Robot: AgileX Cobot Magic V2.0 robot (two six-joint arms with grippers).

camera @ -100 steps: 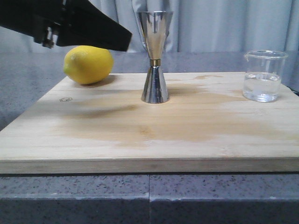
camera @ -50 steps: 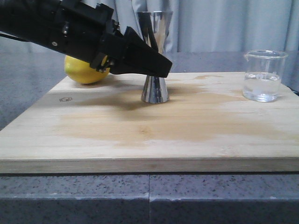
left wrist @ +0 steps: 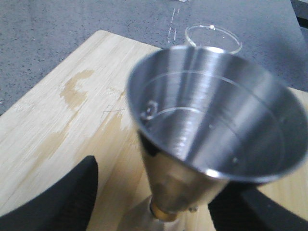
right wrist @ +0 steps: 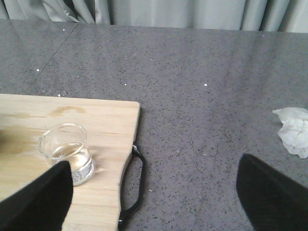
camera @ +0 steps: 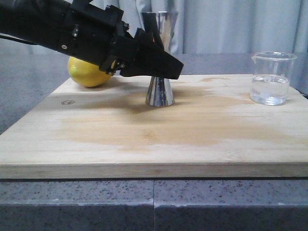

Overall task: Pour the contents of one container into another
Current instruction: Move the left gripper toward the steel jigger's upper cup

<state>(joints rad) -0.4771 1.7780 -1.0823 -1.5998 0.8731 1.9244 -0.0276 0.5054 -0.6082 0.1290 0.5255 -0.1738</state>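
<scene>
**L claw straddling jigger waist, not clamped**

L gripper (camera: pixel 161 67) comes in from upper left of front frame, tips at the jigger (camera: pixel 160 57) waist, mid-frame on the wood board (camera: pixel 154 139). L wrist cam: fingers (left wrist: pixel 67 202) sit spread in the lower corners w/ jigger (left wrist: pixel 211 125) stem between them, visible gap on each side, so jaws part open, holding nothing. Jigger upright, cup looks empty inside. Beaker (camera: pixel 272 78) at right edge of front frame, upright on board, some clear liquid in it, well apart from L claw. Lemon (camera: pixel 86 72) behind L arm, upper left. R gripper (right wrist: pixel 154 202): fingers wide apart in lower corners of R wrist cam, holding nothing, beaker (right wrist: pixel 67 153) near lower-left finger, not touching. Crumpled tissue (right wrist: pixel 293 129) on counter, right edge
</scene>
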